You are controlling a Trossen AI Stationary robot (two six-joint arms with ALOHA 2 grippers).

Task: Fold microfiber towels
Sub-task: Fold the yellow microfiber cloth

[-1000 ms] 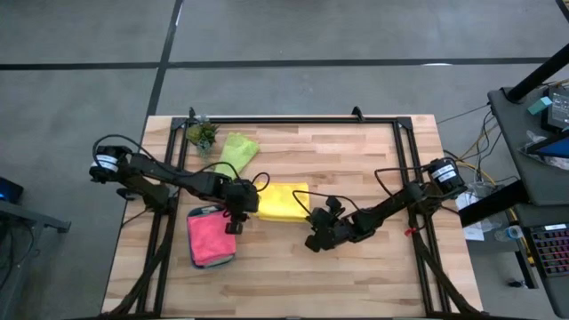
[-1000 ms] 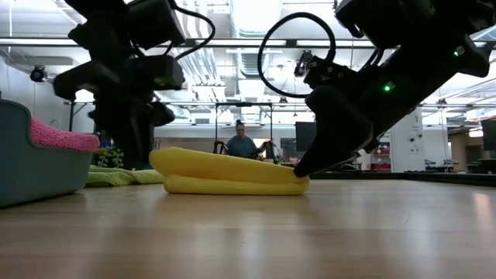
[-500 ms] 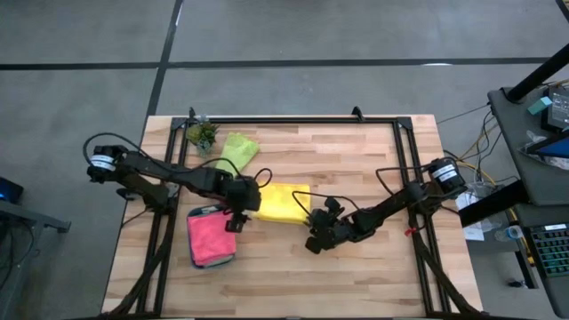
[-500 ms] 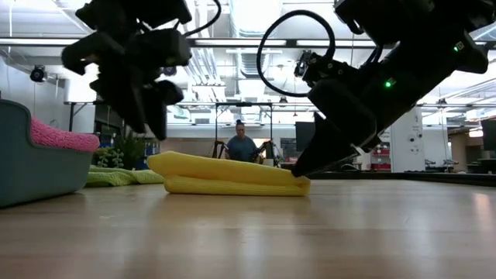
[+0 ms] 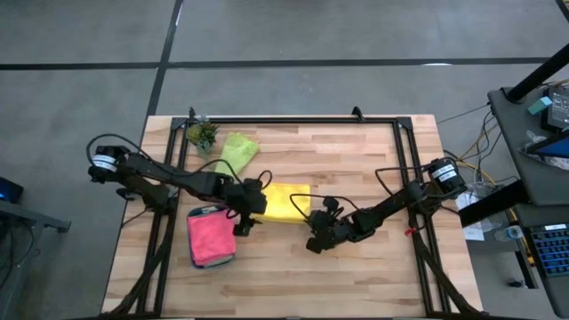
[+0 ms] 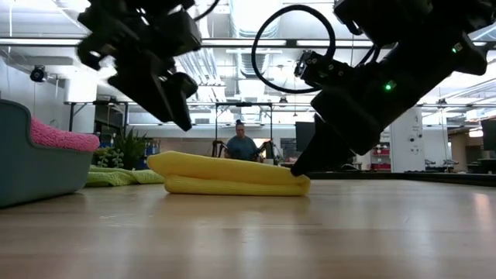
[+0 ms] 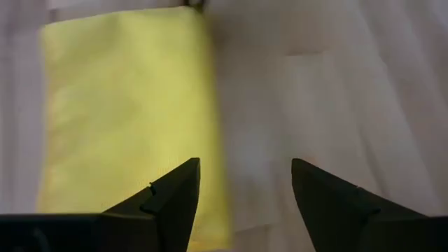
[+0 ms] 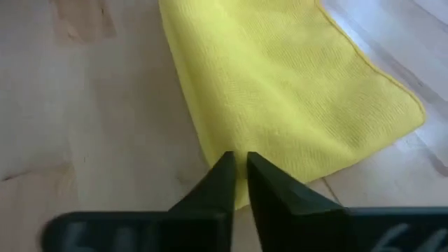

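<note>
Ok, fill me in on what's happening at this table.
A two-armed robot is folding towels. The yellow towel lies folded mid-table. The right gripper, nearly closed, sits at its edge; the left gripper hangs open above its other end. A pink towel lies in the teal tray, and a lime green towel sits by the plant.

The wooden table (image 5: 356, 160) carries a folded yellow towel (image 5: 283, 203); beside it sit a teal tray (image 5: 197, 260), a lime green towel (image 5: 236, 149) and a potted plant (image 5: 202, 134).

Yellow towel (image 7: 126, 119): we are losing its near end past the left wrist view's edge.
Pink towel (image 6: 58, 136): the teal tray (image 6: 31, 167) is hiding most of it from us in the low view.
Person (image 6: 242, 144): we are seeing only a small, distant figure.
</note>
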